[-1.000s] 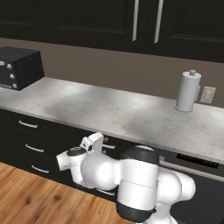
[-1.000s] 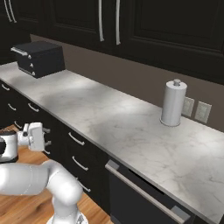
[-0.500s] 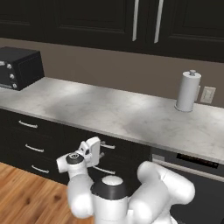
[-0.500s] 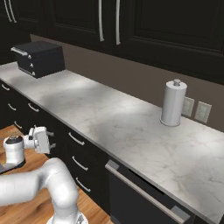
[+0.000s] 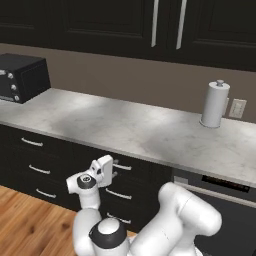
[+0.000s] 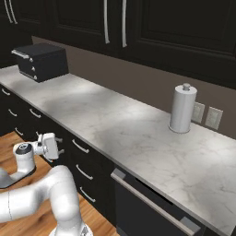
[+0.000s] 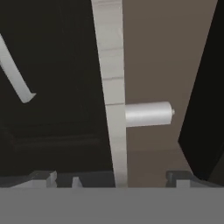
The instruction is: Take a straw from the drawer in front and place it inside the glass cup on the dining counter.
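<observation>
Black-fronted drawer point(image 5: 122, 172) shut, slim silver bar handle, hand point(image 5: 114, 169) spread wide just before it, holding nothing

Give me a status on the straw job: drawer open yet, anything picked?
Done: nothing shows as finished. The black drawer fronts under the marble worktop look shut. In hand: the gripper, open and holding nothing, is level with the top drawer handle, seemingly lining up for it. Left: open the drawer, pick the straw, then get it into the glass cup on the dining counter.
</observation>
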### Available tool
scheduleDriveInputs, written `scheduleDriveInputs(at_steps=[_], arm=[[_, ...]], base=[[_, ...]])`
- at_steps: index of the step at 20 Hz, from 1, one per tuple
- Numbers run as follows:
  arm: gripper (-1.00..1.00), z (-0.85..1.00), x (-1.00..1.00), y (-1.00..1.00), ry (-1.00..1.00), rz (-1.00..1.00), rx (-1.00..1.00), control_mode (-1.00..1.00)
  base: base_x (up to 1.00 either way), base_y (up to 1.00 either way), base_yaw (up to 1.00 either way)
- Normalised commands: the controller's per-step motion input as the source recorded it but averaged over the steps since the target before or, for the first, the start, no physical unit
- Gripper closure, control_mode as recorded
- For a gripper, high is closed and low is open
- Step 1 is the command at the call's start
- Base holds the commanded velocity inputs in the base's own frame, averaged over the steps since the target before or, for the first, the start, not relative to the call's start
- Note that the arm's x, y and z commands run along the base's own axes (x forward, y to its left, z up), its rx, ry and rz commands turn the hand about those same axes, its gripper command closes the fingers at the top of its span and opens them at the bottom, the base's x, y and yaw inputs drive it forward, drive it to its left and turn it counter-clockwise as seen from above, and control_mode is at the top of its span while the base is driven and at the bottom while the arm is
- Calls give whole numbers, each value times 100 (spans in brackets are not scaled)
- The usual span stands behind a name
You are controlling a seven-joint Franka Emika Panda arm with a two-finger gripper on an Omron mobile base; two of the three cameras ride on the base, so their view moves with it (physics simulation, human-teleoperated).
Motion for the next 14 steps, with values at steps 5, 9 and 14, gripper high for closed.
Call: scheduleDriveInputs(at_steps=[5, 9, 14], arm=[[-100, -39, 29, 0, -4, 0, 0, -100], [-100, -38, 34, 0, -6, 0, 0, -100], [-100, -38, 34, 0, -7, 0, -1, -100]], base=[[0, 0, 0], [0, 0, 0], [0, 0, 0]])
